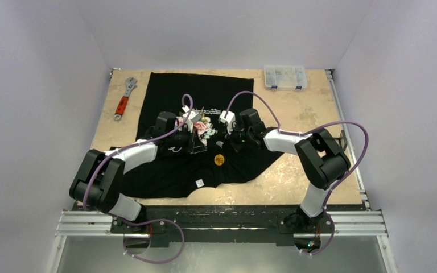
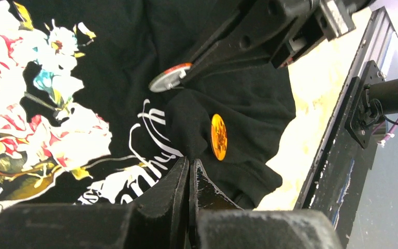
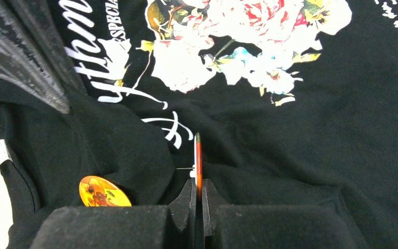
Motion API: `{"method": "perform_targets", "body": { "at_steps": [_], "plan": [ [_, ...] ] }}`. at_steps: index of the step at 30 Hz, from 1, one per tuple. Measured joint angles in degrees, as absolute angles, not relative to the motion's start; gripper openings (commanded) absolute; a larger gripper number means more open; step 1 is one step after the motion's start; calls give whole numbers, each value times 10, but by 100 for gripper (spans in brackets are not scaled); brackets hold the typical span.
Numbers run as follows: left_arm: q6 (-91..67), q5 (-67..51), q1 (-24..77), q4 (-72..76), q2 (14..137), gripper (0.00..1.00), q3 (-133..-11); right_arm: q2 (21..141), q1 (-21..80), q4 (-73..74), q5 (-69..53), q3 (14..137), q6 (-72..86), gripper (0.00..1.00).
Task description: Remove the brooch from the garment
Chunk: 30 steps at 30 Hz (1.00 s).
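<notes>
The black T-shirt point(image 1: 165, 96) with rose print point(image 2: 10, 104) and white lettering lies spread on the table. My right gripper point(image 3: 197, 184) is shut on a thin round brooch point(image 3: 198, 155) with a red rim, held edge-on, its pin sticking out sideways just above the cloth. That brooch also shows in the left wrist view point(image 2: 170, 78). A second, orange brooch point(image 2: 218, 136) sits on the shirt nearby and shows in the top view point(image 1: 219, 160). My left gripper point(image 2: 190, 162) is shut on a raised fold of the black cloth beside the orange brooch.
A red-handled wrench point(image 1: 124, 98) lies at the far left of the table. A clear plastic box point(image 1: 285, 77) stands at the far right. The shirt's white neck label point(image 1: 200, 183) is near the front edge point(image 1: 233, 199).
</notes>
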<state>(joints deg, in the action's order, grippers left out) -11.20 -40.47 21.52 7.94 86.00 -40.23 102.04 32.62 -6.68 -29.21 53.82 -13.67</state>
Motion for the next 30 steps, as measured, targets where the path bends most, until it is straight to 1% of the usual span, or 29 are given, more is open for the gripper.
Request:
{"method": "perform_targets", "body": {
  "at_steps": [6, 8, 9, 11, 12, 14, 17, 19, 23, 25, 27, 28, 30],
  "plan": [
    [-95, -407, 215, 62, 836, 0, -379, 1020, 326, -46, -279, 570, -137, 0],
    [-91, -402, 214, 51, 835, 4, -376, 1016, 324, -33, -280, 586, -136, 0],
    [-90, -400, 213, 48, 835, 11, -375, 1014, 322, -27, -281, 592, -136, 0],
    [-87, -400, 210, 47, 835, 36, -375, 1005, 317, -10, -284, 608, -135, 0],
    [-85, -400, 207, 47, 835, 43, -375, 998, 313, -2, -286, 613, -135, 0],
    [-81, -403, 202, 46, 834, 52, -375, 983, 304, 14, -297, 622, -135, 0],
    [-76, -415, 192, 36, 818, 59, -375, 967, 288, 45, -324, 639, -135, 0],
    [-61, -432, 187, 3, 788, 62, -383, 957, 276, 75, -357, 658, -135, 0],
    [0, -473, 184, -106, 739, 67, -466, 941, 262, 152, -425, 709, -135, 0],
    [19, -486, 184, -144, 727, 77, -512, 929, 262, 180, -457, 729, -133, 0],
    [30, -493, 184, -167, 704, 92, -536, 908, 262, 201, -493, 736, -121, 0],
    [32, -495, 184, -175, 687, 94, -539, 893, 262, 211, -513, 736, -114, 0],
    [32, -501, 184, -191, 646, 94, -539, 870, 263, 224, -547, 736, -99, 0]
  ]
}}
